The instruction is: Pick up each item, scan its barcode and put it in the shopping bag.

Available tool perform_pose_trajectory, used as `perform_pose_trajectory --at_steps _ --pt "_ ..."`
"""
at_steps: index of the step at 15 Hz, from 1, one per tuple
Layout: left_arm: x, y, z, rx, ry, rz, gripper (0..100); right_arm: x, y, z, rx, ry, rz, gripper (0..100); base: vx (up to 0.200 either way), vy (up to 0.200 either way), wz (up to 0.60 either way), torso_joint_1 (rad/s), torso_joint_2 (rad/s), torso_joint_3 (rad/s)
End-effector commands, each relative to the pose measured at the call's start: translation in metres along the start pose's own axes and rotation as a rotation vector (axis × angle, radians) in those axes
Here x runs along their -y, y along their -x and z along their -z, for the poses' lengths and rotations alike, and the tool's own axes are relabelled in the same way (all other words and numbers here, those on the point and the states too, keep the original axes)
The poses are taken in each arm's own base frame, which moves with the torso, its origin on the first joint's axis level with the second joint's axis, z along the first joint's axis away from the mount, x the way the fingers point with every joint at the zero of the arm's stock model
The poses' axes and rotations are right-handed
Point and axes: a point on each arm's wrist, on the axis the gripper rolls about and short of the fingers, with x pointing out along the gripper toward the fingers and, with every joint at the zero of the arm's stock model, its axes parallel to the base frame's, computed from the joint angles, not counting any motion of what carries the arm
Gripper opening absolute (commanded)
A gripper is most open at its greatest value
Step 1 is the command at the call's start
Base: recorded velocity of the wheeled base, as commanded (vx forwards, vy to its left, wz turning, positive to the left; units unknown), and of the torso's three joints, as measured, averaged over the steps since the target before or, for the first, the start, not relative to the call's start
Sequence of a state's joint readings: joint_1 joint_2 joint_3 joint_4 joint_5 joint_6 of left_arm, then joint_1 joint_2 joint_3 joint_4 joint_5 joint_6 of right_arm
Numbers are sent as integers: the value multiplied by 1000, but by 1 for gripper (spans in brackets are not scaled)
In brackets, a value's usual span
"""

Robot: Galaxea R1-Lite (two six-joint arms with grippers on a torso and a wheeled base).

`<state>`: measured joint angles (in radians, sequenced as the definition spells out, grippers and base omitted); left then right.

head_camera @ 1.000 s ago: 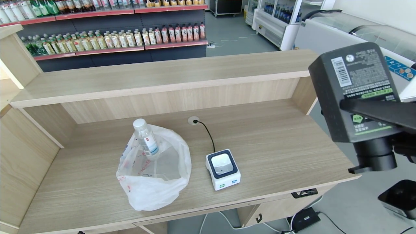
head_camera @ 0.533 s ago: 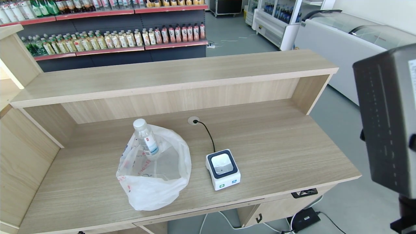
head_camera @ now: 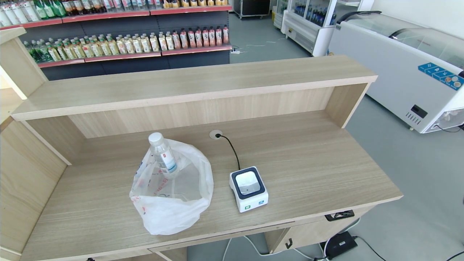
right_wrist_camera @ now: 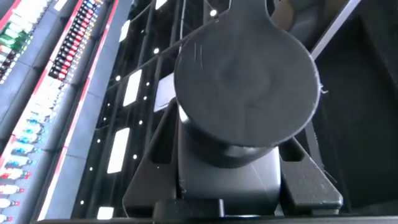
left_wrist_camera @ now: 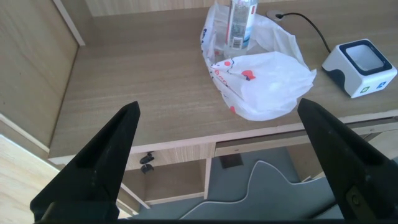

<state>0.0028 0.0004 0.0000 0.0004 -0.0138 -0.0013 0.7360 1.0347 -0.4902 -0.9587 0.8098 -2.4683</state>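
The white plastic shopping bag (head_camera: 174, 195) lies open on the wooden counter (head_camera: 308, 163) with a clear water bottle (head_camera: 162, 152) standing in it. To the bag's right sits the white barcode scanner (head_camera: 248, 188), its window facing up. My left gripper (left_wrist_camera: 219, 106) hangs open before the counter's near edge, empty, with the bag (left_wrist_camera: 267, 81), bottle (left_wrist_camera: 239, 25) and scanner (left_wrist_camera: 360, 59) beyond its fingers. My right gripper (right_wrist_camera: 230, 183) is shut on a black bottle (right_wrist_camera: 245, 74) with a wide round cap, seen against the ceiling.
The scanner's black cable (head_camera: 232, 148) runs to a grommet at the back of the counter. A raised wooden ledge (head_camera: 181, 87) borders the back, and a wooden panel the left side. Store shelves with drinks stand behind, and a chest freezer (head_camera: 398, 65) stands to the right.
The black bottle in my right gripper has swung off to the right and left the head view. Bag, water bottle and scanner have not moved.
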Motion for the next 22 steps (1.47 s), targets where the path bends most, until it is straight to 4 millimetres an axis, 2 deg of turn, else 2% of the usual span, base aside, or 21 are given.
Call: perform_pose_trajectory --at_steps 1,9,12,14,16,19,20,22 --pt "0 0 0 -1 0 0 100 0 0 0 -3 -3 -1 0 0 0 0 0 0 0" --pt "0 0 0 1 0 0 100 0 0 -3 3 -10 -5 0 0 0 0 0 0 0" --pt "0 0 0 1 0 0 100 0 -3 6 -79 -108 -78 0 0 0 0 0 0 0" --pt "0 0 0 1 0 0 100 -4 -1 14 -183 -275 -204 0 0 0 0 0 0 0" --pt "0 0 0 1 0 1 100 -19 5 24 -341 -653 -481 0 0 0 0 0 0 0" --pt "0 0 0 1 0 0 100 -29 16 48 -528 -1066 -800 0 0 0 0 0 0 0" --pt "0 0 0 1 0 0 100 -31 19 50 -581 -1219 -860 0 0 0 0 0 0 0" --pt "0 0 0 1 0 0 100 -38 35 53 -772 -1407 -904 0 0 0 0 0 0 0"
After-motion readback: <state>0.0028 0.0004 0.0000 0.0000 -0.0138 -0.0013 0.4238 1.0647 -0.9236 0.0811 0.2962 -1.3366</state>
